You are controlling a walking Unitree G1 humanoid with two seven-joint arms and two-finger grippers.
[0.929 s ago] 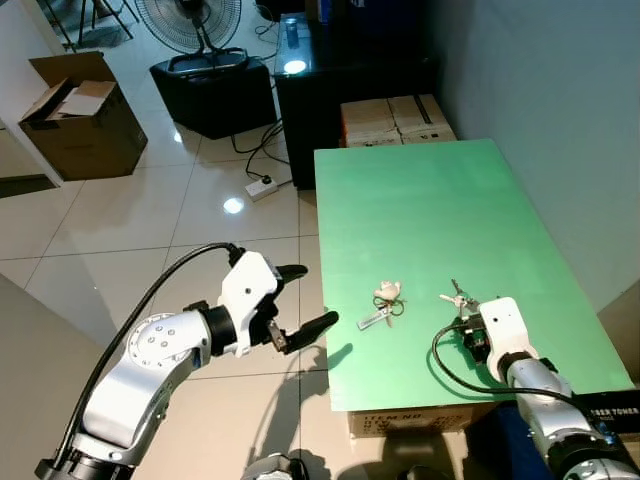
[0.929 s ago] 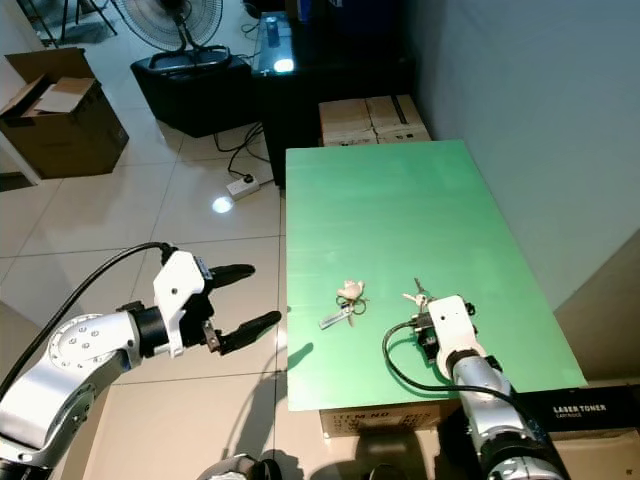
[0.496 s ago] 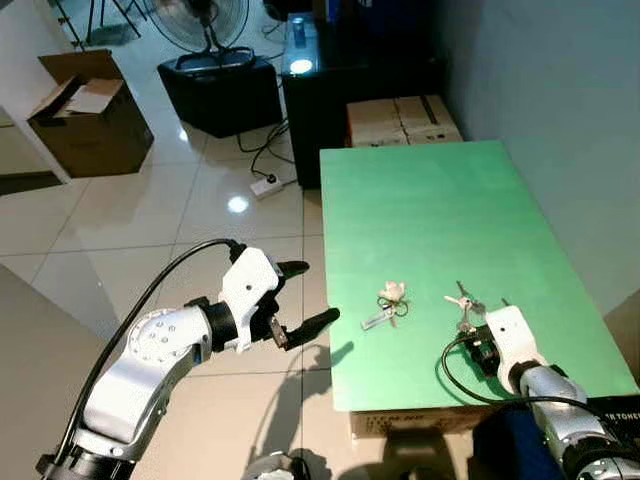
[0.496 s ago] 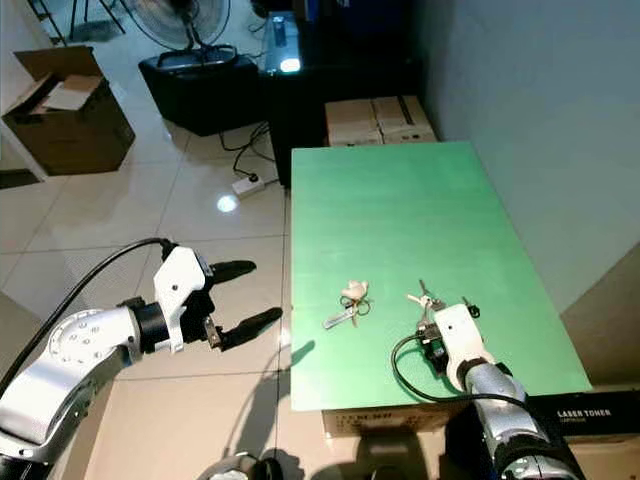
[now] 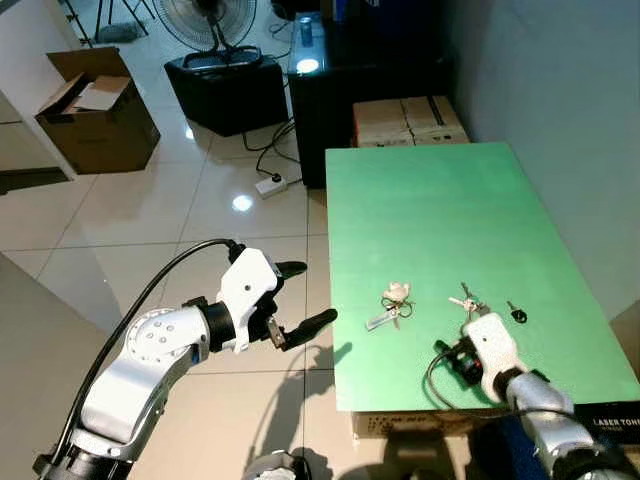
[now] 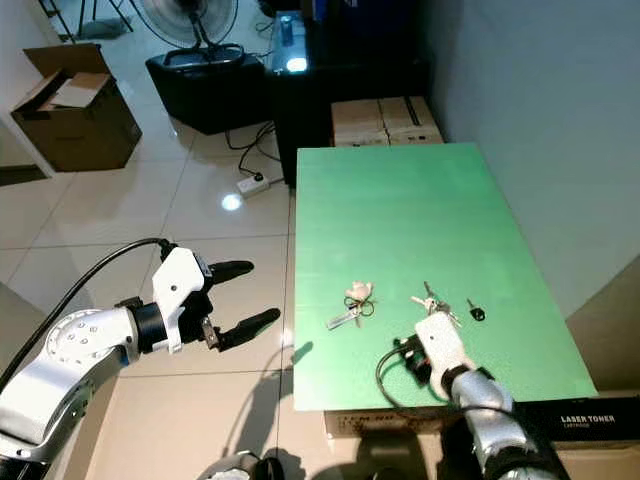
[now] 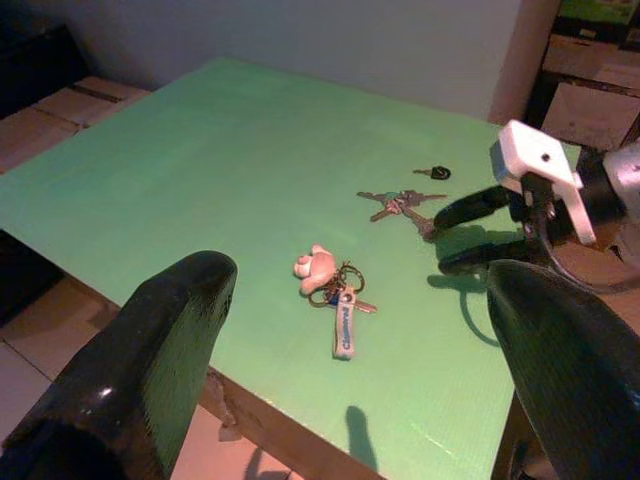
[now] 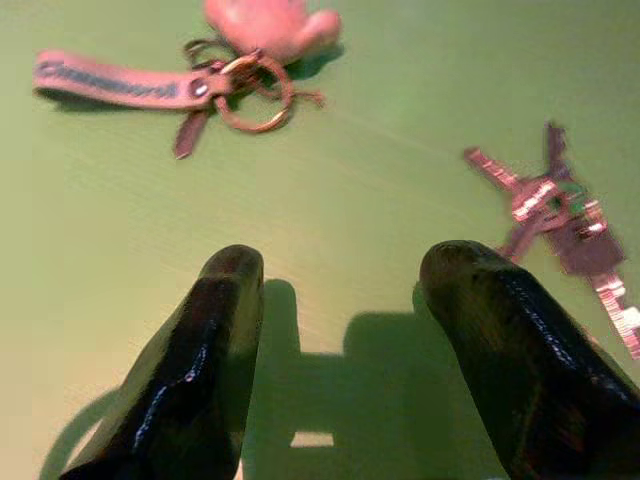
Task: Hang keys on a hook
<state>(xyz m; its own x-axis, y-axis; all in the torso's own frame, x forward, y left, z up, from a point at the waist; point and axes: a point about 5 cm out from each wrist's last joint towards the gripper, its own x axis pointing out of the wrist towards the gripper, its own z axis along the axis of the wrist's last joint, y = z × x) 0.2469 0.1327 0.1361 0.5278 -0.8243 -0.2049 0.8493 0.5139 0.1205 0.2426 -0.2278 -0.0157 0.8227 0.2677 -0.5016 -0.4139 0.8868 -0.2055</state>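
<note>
A key ring with a pale charm and strap (image 5: 392, 303) lies on the green table (image 5: 440, 200) near its front. Just right of it lie a bunch of silver keys (image 5: 468, 300) and a small black key (image 5: 515, 313). My right gripper (image 8: 340, 265) hovers low over the table by the front edge, open and holding nothing. The silver keys (image 8: 560, 215) lie just ahead of its fingers, and the charm ring (image 8: 240, 60) lies further ahead. My left gripper (image 5: 320, 291) hangs open over the floor, off the table's left edge, pointing toward the charm ring (image 7: 330, 290).
A grey wall runs along the table's right side. Cardboard boxes (image 5: 408, 120) and a black cabinet (image 5: 330, 90) stand beyond its far end. On the tiled floor to the left are a fan base (image 5: 225, 85), an open carton (image 5: 95, 110) and a power strip (image 5: 270, 184).
My right gripper has drawn back from the silver keys toward the front edge, uncovering the small black key. The head camera shifted a little. The left arm stayed put.
</note>
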